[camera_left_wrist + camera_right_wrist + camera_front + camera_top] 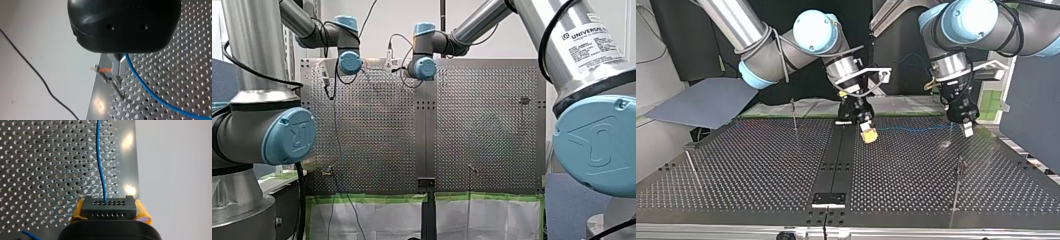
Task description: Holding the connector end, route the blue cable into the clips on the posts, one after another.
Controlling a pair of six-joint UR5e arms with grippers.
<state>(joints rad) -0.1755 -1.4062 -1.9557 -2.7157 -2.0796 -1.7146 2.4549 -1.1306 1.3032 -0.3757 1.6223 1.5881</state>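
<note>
The right gripper (109, 211) has its fingers closed on the black connector (108, 206), whose sides are pressed by the yellow pads (77, 211). The blue cable (100, 162) leaves the connector's face and runs ahead over the perforated surface (45, 165). In the top view the right gripper (868, 132) hangs low near the middle of the surface's far edge. From there the cable (916, 129) stretches just above the surface to the left gripper (966, 127) at the view's right. In the left wrist view the metal fingers (117, 68) look drawn together, with the cable (147, 90) emerging from between them and trailing away. A thin post (117, 87) stands just beyond the fingers.
</note>
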